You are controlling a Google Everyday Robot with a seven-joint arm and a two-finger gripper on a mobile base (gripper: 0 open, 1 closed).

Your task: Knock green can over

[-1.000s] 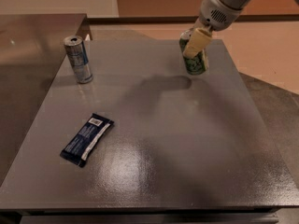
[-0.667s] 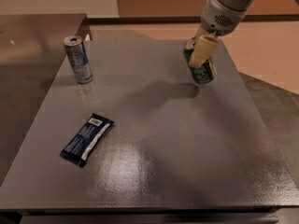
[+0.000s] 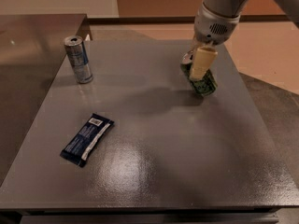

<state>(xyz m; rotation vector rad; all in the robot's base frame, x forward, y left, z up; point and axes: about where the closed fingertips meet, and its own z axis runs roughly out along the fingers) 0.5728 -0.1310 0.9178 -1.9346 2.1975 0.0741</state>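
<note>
- Dark grey tabletop (image 3: 159,181) with a glossy sheen fills most of the view, and pale tan floor shows beyond its far right edge.
- My hand (image 3: 202,64) comes down from the upper right on a light grey arm and sits over the far right part of the tabletop.
- I cannot tell whether my hand is released or clenched.
- The green can (image 3: 207,85) is right at my hand, partly hidden behind its cream-coloured end, which appears to touch the can's upper side.
- The green can is tilted rather than upright: its silver top rim leans toward the far left and its base points toward the near right.
- A silver-and-blue can (image 3: 78,59) stands upright at the far left, well apart from my hand.
- A dark blue wrapped bar (image 3: 87,139) lies flat on the near left.
</note>
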